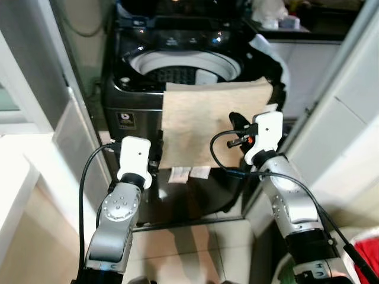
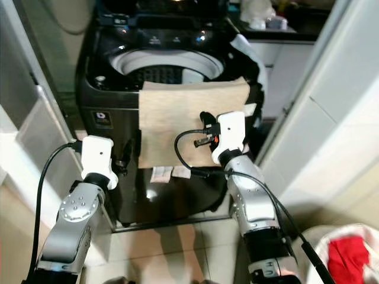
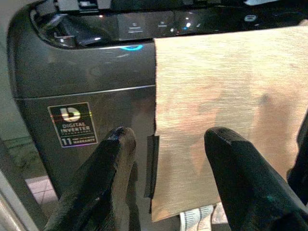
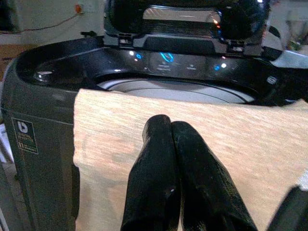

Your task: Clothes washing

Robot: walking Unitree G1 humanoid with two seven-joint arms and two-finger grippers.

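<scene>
We stand before a dark top-loading washing machine (image 1: pixel 127 103) whose lid is up and whose pale drum ring (image 1: pixel 183 62) lies open to us. A beige cloth (image 1: pixel 210 121) hangs over the machine's front rim, its upper edge resting on the rim and the rest draped flat down the front panel, with white care labels (image 1: pixel 188 173) showing at its lower edge. Our right gripper (image 4: pixel 171 144) is raised in front of the cloth's right half, just before its surface; its two black fingers are pressed together with no gap, and no fabric is caught between them. Our left gripper (image 3: pixel 166 149) hovers lower, level with the cloth's lower left corner, its fingers spread wide with the cloth's left edge seen between them, gripping nothing. On the machine's front, left of the cloth, sits a small label (image 3: pixel 74 125). A red garment (image 2: pixel 346 257) lies in a pale basket (image 2: pixel 317 251) on the floor to our right.
</scene>
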